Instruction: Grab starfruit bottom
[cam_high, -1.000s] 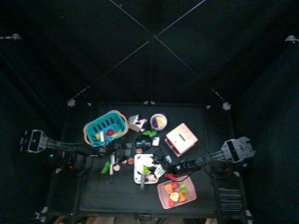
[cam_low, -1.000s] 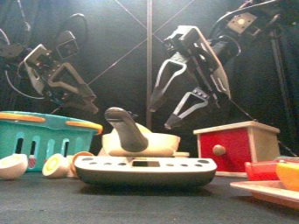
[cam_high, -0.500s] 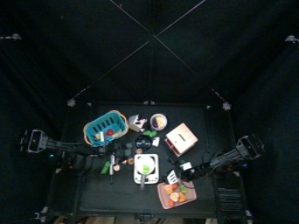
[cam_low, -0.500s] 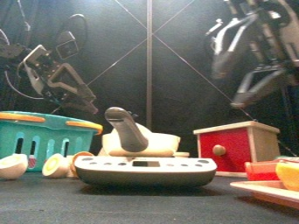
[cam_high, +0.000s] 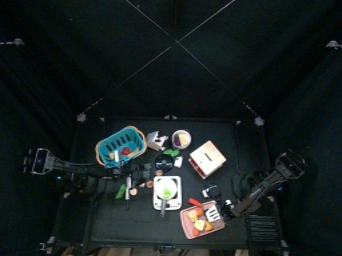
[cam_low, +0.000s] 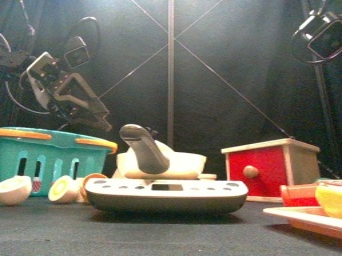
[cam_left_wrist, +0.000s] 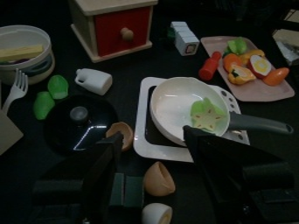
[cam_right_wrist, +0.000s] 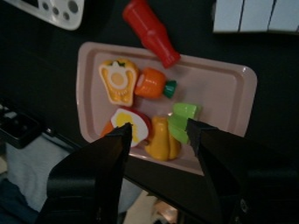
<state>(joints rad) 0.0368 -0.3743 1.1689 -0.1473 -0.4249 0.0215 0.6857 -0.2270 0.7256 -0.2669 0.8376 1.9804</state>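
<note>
Starfruit, as far as I could judge, was the green piece lying on the pink tray (cam_right_wrist: 228, 87), near an orange carrot-like chunk (cam_right_wrist: 149, 84). A second green piece lay in the white pan, so which one was the bottom half I could not settle. From overhead the tray (cam_high: 189, 231) sat at about five o'clock on the worktop (cam_high: 134, 215).

The right pincer (cam_right_wrist: 159, 140) hung over the tray with its jaws spread wide, gripping nothing. The left pincer (cam_left_wrist: 152, 140), also spread and empty, rested at about nine o'clock above some egg pieces.

To do this well, I reckoned the right pincer should centre on the chosen green piece and turn until its jaws straddled the narrower flanks. It should then drop straight down and close only once both tips were below the ridges. The crowding looked like the main hazard: a jaw could nudge the carrot chunk or a yellow piece, or catch the tray's raised rim.

No brand, label or writing could be read anywhere; a small carton (cam_left_wrist: 183, 37) bore print too small to make out.
</note>
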